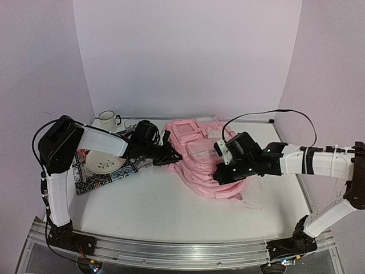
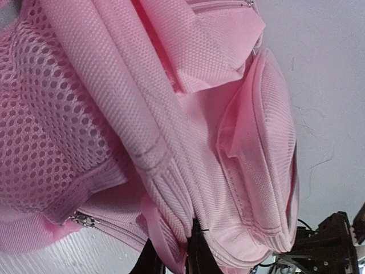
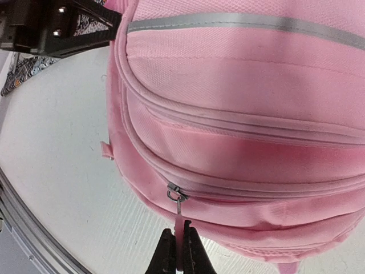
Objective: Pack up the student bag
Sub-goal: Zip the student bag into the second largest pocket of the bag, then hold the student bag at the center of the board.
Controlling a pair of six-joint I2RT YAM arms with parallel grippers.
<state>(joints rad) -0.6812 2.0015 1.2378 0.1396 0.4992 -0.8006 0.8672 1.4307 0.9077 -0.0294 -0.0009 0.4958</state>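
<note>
Pale lilac walls close in a white table (image 1: 142, 200), and the student bag (image 1: 197, 154) lies slumped on it towards the back wall, just right of centre. Every other thing sits to the left of the bag. A patterned mat (image 1: 97, 180) lies just beside the bag's left edge and carries a white plate (image 1: 104, 162). A white mug (image 1: 106, 120) stands behind the mat, near the wall.

The left gripper (image 1: 171, 155) meets the bag at its left edge. In the left wrist view its dark fingers (image 2: 197, 251) are clamped on a thin pink webbing strap (image 2: 157, 228) that hangs from the bag's side, below a ribbed carry strap and beside a mesh pocket (image 2: 40, 114).

The right gripper (image 1: 219, 174) reaches in over the bag's near right side. Seen from the right wrist camera, this gripper (image 3: 179, 251) is pinched tight on the pink fabric tab of a zipper pull (image 3: 179, 208) on the lower of two zip lines that curve around the bag's front. The zip teeth to the right of the slider look closed, though what lies to its left is hard to tell. A grey reflective stripe (image 3: 228, 21) runs across the bag above those zips.
</note>
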